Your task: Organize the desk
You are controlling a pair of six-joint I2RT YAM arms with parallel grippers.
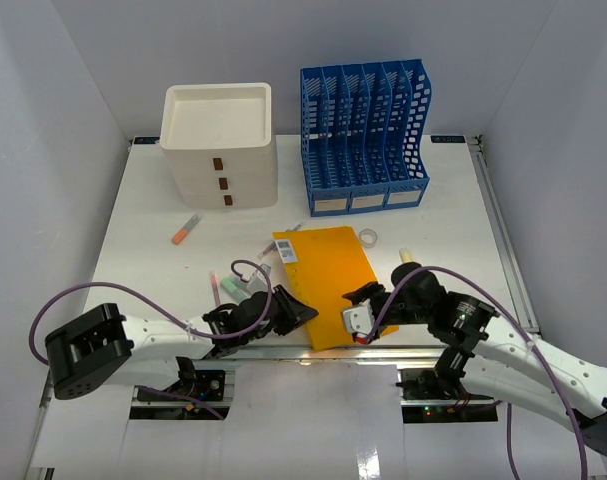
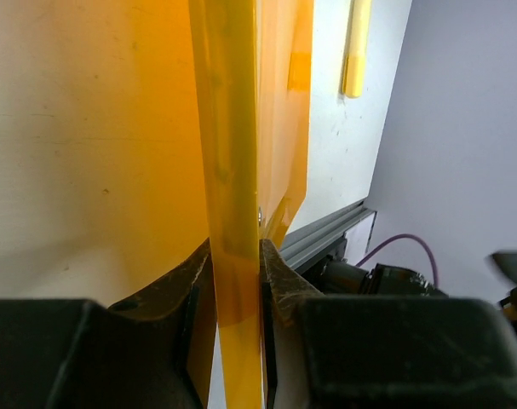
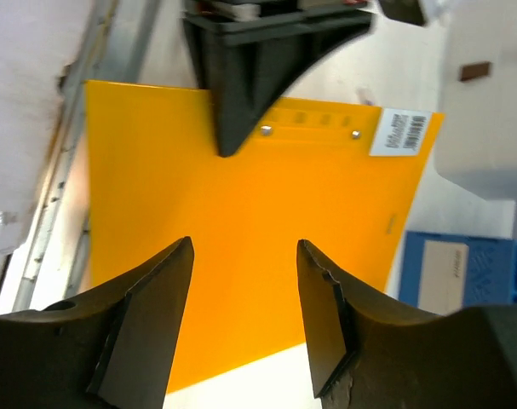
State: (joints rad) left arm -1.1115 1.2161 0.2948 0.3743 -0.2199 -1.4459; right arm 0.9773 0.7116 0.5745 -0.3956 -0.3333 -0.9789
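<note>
An orange folder point(image 1: 328, 280) with a barcode label lies on the white desk point(image 1: 453, 215), its near end over the front rail. My left gripper point(image 1: 295, 312) is shut on the folder's left edge. In the left wrist view the folder's edge point(image 2: 232, 153) runs straight up between the closed jaws of the left gripper point(image 2: 235, 256). My right gripper point(image 1: 356, 312) hovers at the folder's right edge. In the right wrist view the right gripper point(image 3: 244, 249) stands open above the folder point(image 3: 258, 187), holding nothing.
A white three-drawer box point(image 1: 220, 145) and a blue file rack point(image 1: 363, 135) stand at the back. Loose on the desk are an orange marker point(image 1: 186, 230), a pink pen point(image 1: 215, 290), a tape roll point(image 1: 367, 237) and a yellow highlighter point(image 1: 410, 268). A metal rail point(image 1: 273, 353) borders the front edge.
</note>
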